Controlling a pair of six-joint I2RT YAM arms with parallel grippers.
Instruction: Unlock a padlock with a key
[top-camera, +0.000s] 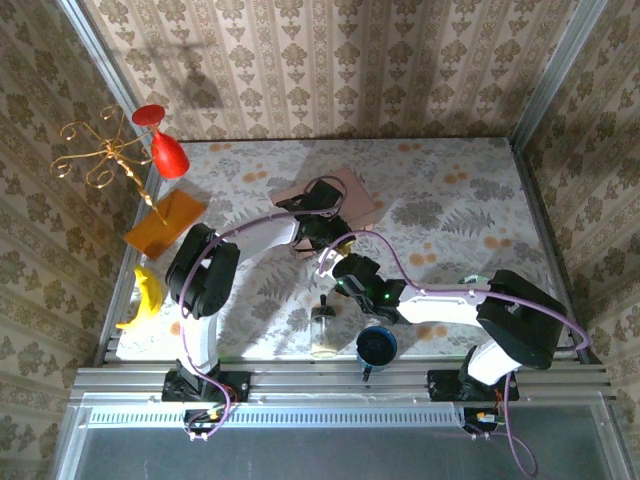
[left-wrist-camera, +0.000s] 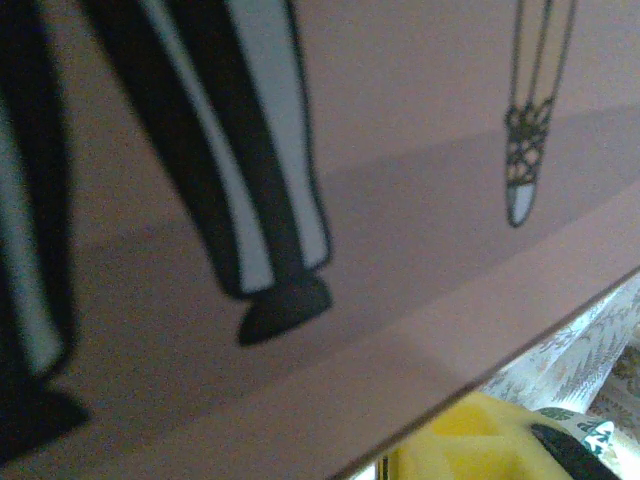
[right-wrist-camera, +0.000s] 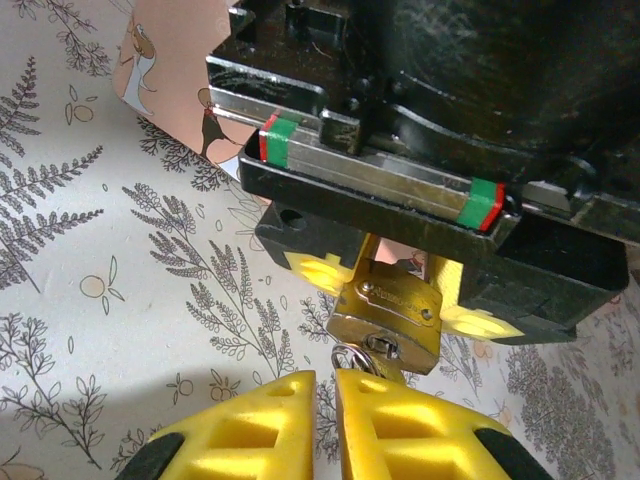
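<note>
Pinched shut, right hand (right-wrist-camera: 325, 388) sits just beside the padlock (right-wrist-camera: 390, 305) clamped in left hand (right-wrist-camera: 395, 295), whose camera faces pink box (left-wrist-camera: 400, 150)

1. Padlock (right-wrist-camera: 388, 315), right wrist view: one line of stamped lettering runs across the brass face. The letters are small and slanted and cannot be read.
2. Metal rail (right-wrist-camera: 380, 180) just above the padlock: two tape bands (right-wrist-camera: 278, 140), each red beside green, one near each end. They are plain colour marks.
3. Pink box (left-wrist-camera: 420, 120), left wrist view: a printed drawing of black-and-white striped legs ending in dark shoes, with a thin hanging ornament to their right. It is a picture, not lettering.
4. Top view: any print is too small to make out.
</note>
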